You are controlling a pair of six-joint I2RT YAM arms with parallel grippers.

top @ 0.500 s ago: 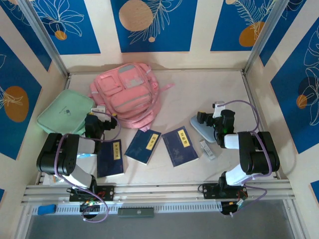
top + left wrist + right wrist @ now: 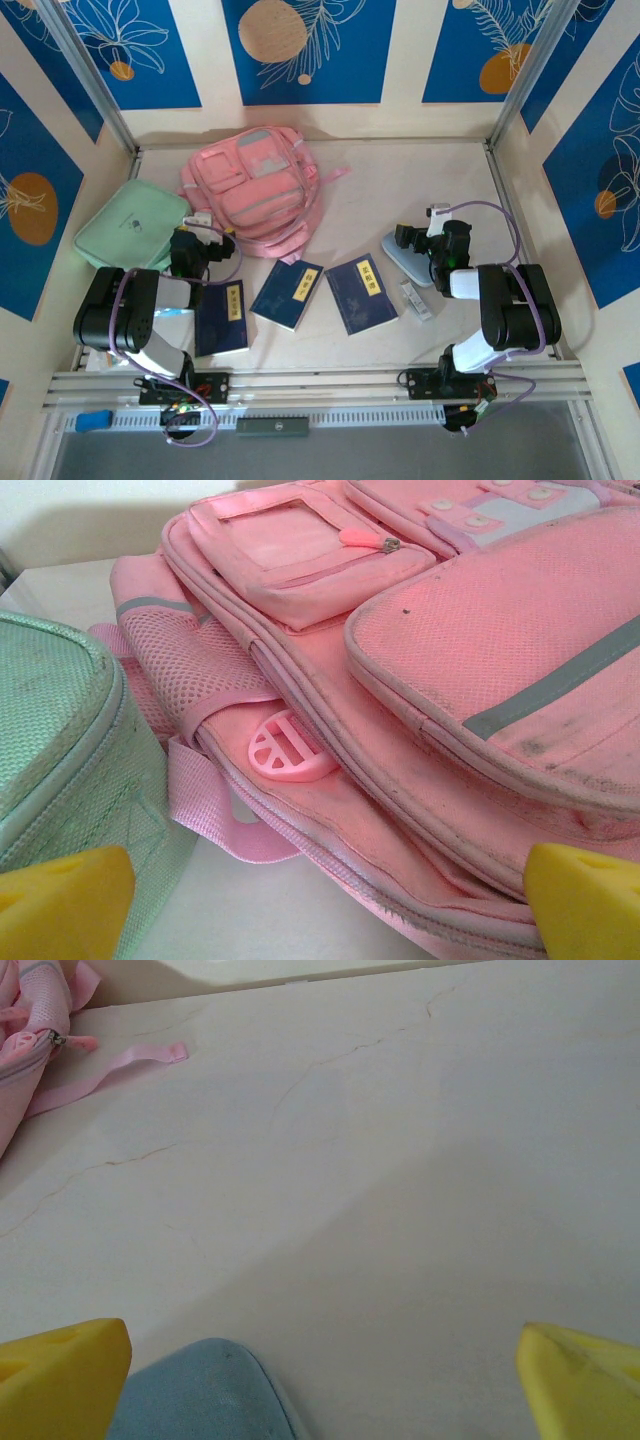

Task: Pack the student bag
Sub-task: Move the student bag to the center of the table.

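The table (image 2: 420,180) before you is pale and smooth. Walls (image 2: 310,50) with blue panels, white leaf drawings and orange circles close it on three sides.

At the far left a flat mint-green case (image 2: 130,232) lies zipped, and you cannot see what is inside. Just beside it the left gripper (image 2: 322,905) is released, its yellow fingertips (image 2: 60,900) spread wide and grasping nothing. The student bag (image 2: 255,190) lies flat at the back left of the table, touching the case. Its front faces up, and what it contains is hidden.

Three dark blue books (image 2: 287,294) with yellow labels lie in a row near the front, outside the bag. To the right a light blue pouch (image 2: 405,258) lies under the right gripper (image 2: 320,1385), which is also released and empty.

The left wrist view gives you the bag's mesh side pocket (image 2: 175,650), a round pink plastic badge (image 2: 290,750) and a grey strip (image 2: 560,685). The right wrist view gives you thin cracks in the table and a loose pink strap (image 2: 110,1070).
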